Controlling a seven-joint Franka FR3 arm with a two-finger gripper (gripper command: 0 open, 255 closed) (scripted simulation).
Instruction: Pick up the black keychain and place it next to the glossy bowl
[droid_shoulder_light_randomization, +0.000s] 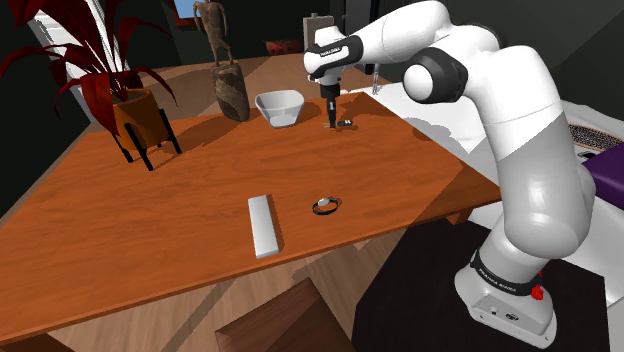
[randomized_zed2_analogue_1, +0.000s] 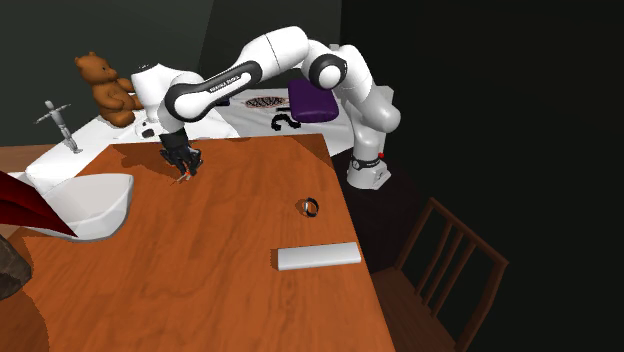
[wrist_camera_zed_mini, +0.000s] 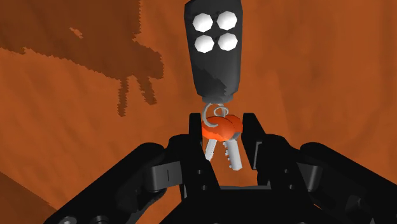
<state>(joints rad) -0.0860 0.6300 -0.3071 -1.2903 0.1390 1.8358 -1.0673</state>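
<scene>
between tool (wrist_camera_zed_mini: 224, 132) tips: black keychain (wrist_camera_zed_mini: 215, 51), seemingly clasped; arm (randomized_zed2_analogue_1: 225, 85) lettering illegible.

A long flat grey bar (droid_shoulder_light_randomization: 263, 225) lies on the brown wooden counter (droid_shoulder_light_randomization: 150, 230). Just beside the bar lies a small black ring (droid_shoulder_light_randomization: 326, 206) with a white bit on it. Well away from the bar, a plant with dark red leaves (droid_shoulder_light_randomization: 90, 60) sits in a brown pot (droid_shoulder_light_randomization: 135, 112) on a black stand. A dark brown vase (droid_shoulder_light_randomization: 231, 92) stands upright, also well away from the bar. Close to the bar, just off the counter's edge, stands a brown chair (randomized_zed2_analogue_1: 440, 260). Far from the bar, off the counter, sit a brown teddy bear (randomized_zed2_analogue_1: 103, 88) and a purple cushion (randomized_zed2_analogue_1: 318, 102).
</scene>
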